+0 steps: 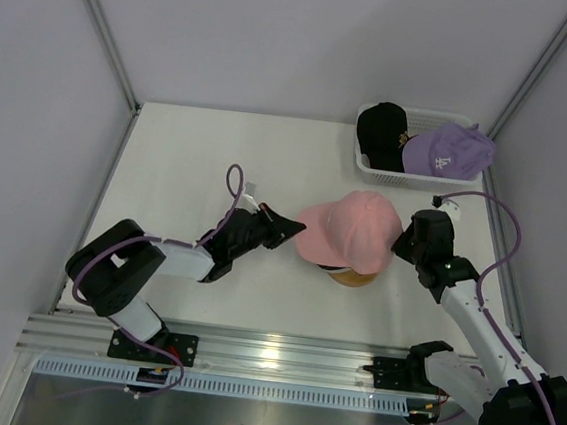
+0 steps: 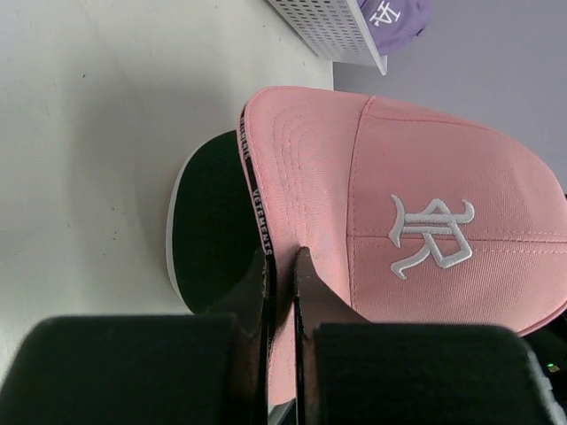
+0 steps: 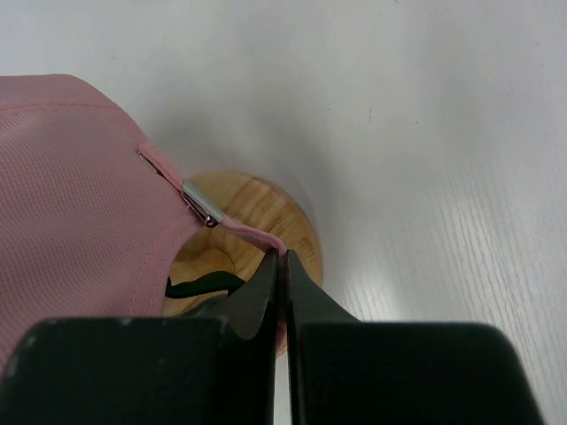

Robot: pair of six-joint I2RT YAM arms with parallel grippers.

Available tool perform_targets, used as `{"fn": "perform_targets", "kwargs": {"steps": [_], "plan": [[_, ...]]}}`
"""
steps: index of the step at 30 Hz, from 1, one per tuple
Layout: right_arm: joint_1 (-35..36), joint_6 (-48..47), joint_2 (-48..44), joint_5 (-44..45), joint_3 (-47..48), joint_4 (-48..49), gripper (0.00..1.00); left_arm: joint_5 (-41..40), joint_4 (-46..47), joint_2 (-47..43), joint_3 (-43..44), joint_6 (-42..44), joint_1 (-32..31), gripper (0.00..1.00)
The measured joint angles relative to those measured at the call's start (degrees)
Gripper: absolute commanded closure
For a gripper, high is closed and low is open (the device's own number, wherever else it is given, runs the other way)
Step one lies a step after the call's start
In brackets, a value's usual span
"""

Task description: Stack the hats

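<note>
Jaws, left gripper (image 2: 282, 257): pressed together, pinching brim edge of pink cap (image 2: 425, 177); white embroidered logo on cap front, black lettered band along brim underside.
Jaws, right gripper (image 3: 283, 257): closed tight, pinching pink back strap just below its metal buckle, at lower centre of right wrist view.
Pink cap: centre of table (image 1: 188, 163) in top view, betw. both grippers, crown over round wooden stand (image 3: 266, 208); left arm at its brim side, right arm at its strap side.
Dark-brimmed cap (image 2: 213, 230): white edge, directly under pink cap, brim showing below pink brim in top view.
White mesh basket (image 1: 361, 160): upper right of top view, well apart from stand; holds black cap (image 1: 380, 131) on left, lavender cap (image 1: 445, 151) on right, touching, lavender brim over basket's right rim.
</note>
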Motion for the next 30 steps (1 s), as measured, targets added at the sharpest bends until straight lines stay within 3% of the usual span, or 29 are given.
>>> {"fn": "perform_targets", "kwargs": {"steps": [12, 18, 27, 30], "plan": [[-0.72, -0.68, -0.20, -0.81, -0.09, 0.33, 1.00, -0.55, 4.72, 0.83, -1.55, 7.63, -0.28, 0.99], [-1.40, -1.29, -2.14, -1.27, 2.25, -3.48, 0.72, -0.68, 0.76, -1.77, -1.27, 10.47, -0.24, 0.98], [-2.67, -2.19, -3.50, -1.95, 7.28, -9.57, 0.51, -3.80, -13.86, -14.40, -0.85, 17.18, -0.79, 0.77], [-3.26, -2.32, -3.72, -2.14, 10.19, -11.23, 0.44, -5.25, -19.30, -17.73, -0.87, 20.48, -1.07, 0.56]]}}
